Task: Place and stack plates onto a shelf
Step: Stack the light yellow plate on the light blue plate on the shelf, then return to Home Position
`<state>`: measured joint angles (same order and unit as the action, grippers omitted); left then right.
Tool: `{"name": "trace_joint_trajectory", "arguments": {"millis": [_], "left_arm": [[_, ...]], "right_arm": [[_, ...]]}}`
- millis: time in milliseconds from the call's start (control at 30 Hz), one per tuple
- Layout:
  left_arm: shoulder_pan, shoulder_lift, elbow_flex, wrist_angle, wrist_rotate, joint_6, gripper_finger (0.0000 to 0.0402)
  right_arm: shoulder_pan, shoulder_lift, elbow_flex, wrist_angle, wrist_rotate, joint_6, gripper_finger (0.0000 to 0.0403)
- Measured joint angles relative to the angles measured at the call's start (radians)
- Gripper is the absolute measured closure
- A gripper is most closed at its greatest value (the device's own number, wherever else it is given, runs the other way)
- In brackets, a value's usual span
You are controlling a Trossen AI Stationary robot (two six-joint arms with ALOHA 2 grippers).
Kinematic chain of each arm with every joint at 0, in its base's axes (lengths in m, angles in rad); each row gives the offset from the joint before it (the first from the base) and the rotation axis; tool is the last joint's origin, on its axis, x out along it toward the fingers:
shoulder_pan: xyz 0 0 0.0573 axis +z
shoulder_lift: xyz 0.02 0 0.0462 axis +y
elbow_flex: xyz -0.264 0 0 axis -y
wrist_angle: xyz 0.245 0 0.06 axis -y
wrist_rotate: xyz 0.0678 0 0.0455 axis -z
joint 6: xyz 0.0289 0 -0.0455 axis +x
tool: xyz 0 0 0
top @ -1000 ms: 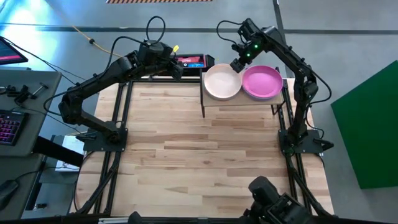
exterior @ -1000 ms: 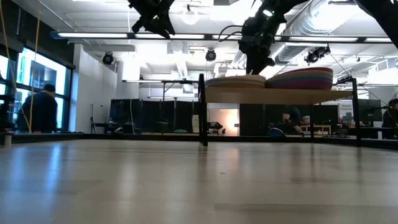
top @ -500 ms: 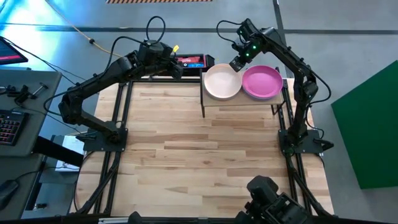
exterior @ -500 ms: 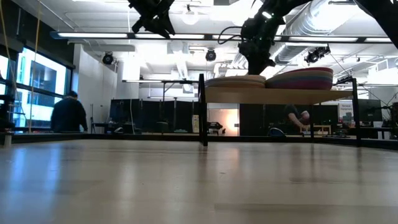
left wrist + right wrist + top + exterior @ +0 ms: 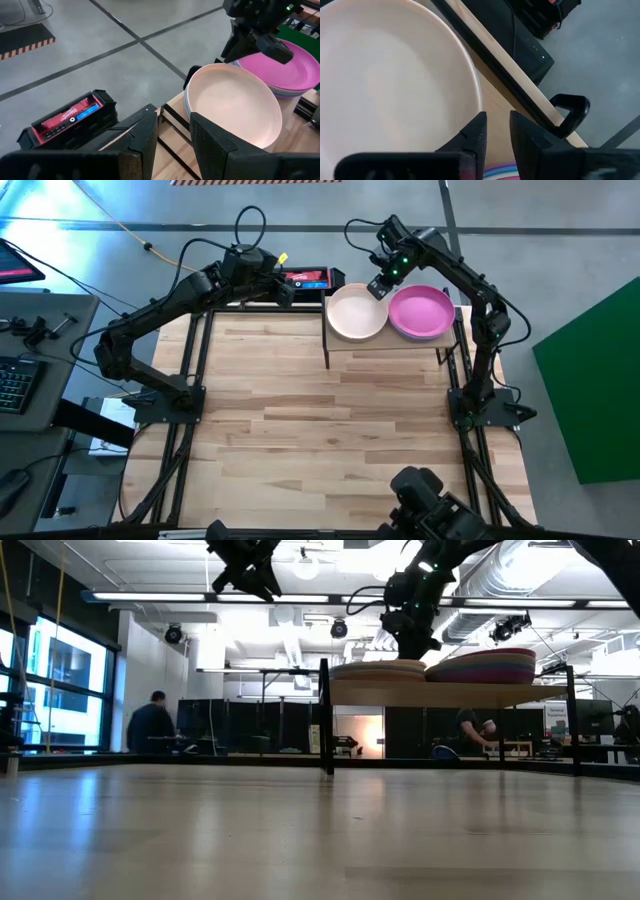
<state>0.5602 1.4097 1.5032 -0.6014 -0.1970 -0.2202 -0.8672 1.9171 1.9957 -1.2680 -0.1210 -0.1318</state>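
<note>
Two stacks of plates stand on the shelf (image 5: 390, 345) at the table's far right. The left stack has a pale cream-pink plate (image 5: 357, 313) on top; the right stack has a magenta plate (image 5: 420, 312) on top. My right gripper (image 5: 495, 120) points steeply down over the shelf's far edge, between the two stacks. Its fingers are a narrow gap apart with nothing between them, above the bare board beside the cream-pink plate's rim (image 5: 475, 95). My left gripper (image 5: 174, 122) hangs open beyond the table's far edge, left of the shelf, and is empty.
A red and black box (image 5: 310, 278) lies beyond the far edge, between the two grippers. The wooden tabletop (image 5: 320, 420) stretches bare toward the near edge. A dark device (image 5: 430, 500) stands at the near right. People move in the room behind (image 5: 152, 725).
My right gripper has tipped a little above the shelf's far edge and stays there. The plates have not moved.
</note>
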Motion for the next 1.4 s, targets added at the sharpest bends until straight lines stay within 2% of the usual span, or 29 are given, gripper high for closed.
{"name": "trace_joint_trajectory", "arguments": {"millis": [200,433,533,700,900,967,1067,1267,1400], "left_arm": [[0.0,0.0,0.0,0.0,0.0,-0.004,0.0298],[0.0,0.0,0.0,-0.033,0.0,-0.002,0.0298],[0.0,0.0,0.0,-0.044,0.006,0.048,0.0298],[0.0,-0.003,0.0,-0.06,0.043,0.072,0.0298],[-0.015,-0.059,-0.001,-0.141,0.056,0.08,0.0298],[-0.025,-0.088,-0.006,-0.157,0.056,0.091,0.0298],[-0.042,-0.166,-0.077,-0.122,0.056,0.091,0.0298],[-0.086,-0.402,-0.355,0.008,0.057,0.076,0.0298],[-0.108,-0.577,-0.523,0.096,0.057,0.083,0.0298]], "right_arm": [[0.017,0.0,0.0,0.001,0.002,0.0,0.0337],[0.005,-0.004,-0.001,0.001,0.064,-0.005,0.0337],[-0.006,-0.026,-0.001,0.004,0.055,-0.018,0.0337],[-0.024,-0.08,-0.001,0.011,-0.017,-0.032,0.0337],[-0.052,-0.158,-0.001,0.044,-0.229,0.017,0.0337],[-0.046,-0.182,-0.001,0.07,-0.23,0.049,0.0337],[-0.024,-0.223,-0.001,0.116,-0.224,0.076,0.0337],[0.039,-0.286,-0.005,0.19,-0.221,0.109,0.0337],[0.082,-0.341,-0.099,0.329,-0.22,0.152,0.0337]]}}
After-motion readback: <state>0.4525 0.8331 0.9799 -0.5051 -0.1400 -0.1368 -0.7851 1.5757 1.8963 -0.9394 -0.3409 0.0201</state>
